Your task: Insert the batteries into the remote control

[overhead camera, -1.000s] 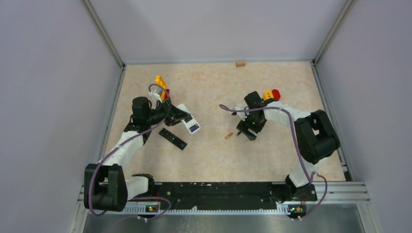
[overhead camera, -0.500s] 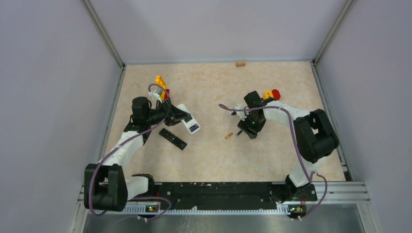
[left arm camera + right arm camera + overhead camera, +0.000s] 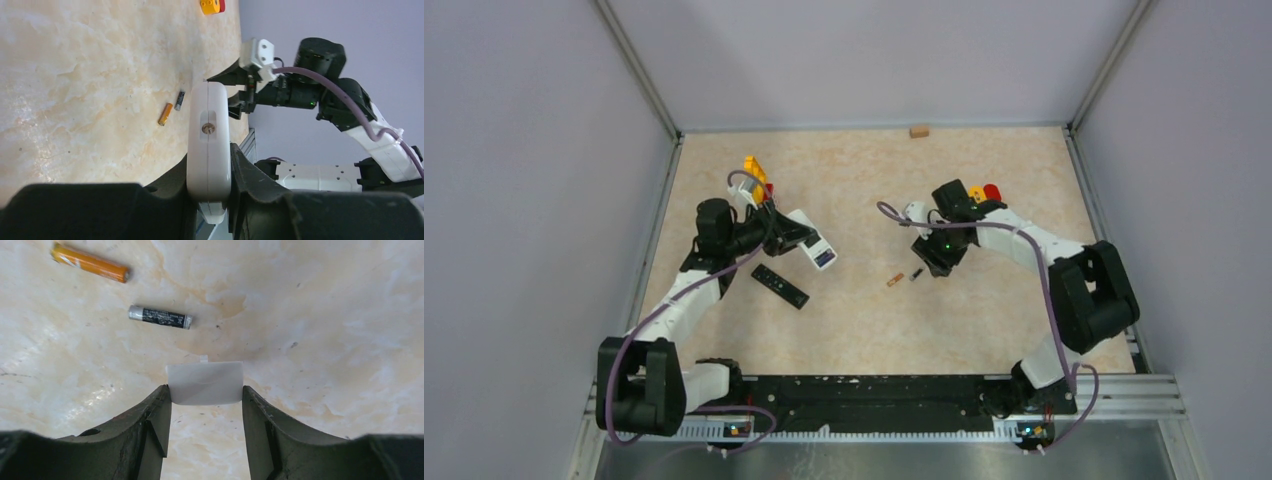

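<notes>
Left gripper [image 3: 209,167] is clenched on the white remote [image 3: 208,132]. It grips the remote by its broad faces and holds it up off the table [image 3: 90,75], free end pointing toward the other arm. My read is that it's acting as a vise, so the battery bay stays presented and steady for loading. In the top view there's a purple-blue patch at the remote's free end. It may be a cell already seated, but it's too small to tell.

Right gripper [image 3: 205,390] is low over the table, fingers pressed against both side edges of a small white cover plate [image 3: 205,382] — grasping it, by the look. I can't tell whether the plate is lifted or flat on the surface. It's probably the battery door being moved out of the way.

Two batteries lie loose on the table: the orange battery [image 3: 90,262] and the dark battery [image 3: 160,317]. They're roughly parallel, near each other but not touching, just beyond the plate. Neither is held. I can't see any other loose cells.

The black remote [image 3: 781,286] lies flat beside the left arm with nothing touching it.

Judgement: this is early, since no loose cell has been picked up yet. The right side first has to park the plate clear of the cells, then go for the dark battery, which is closest.

Risks: the cells are thin and round, so they could roll or squirt out as the fingers close. Polarity also has to match the bay.
</notes>
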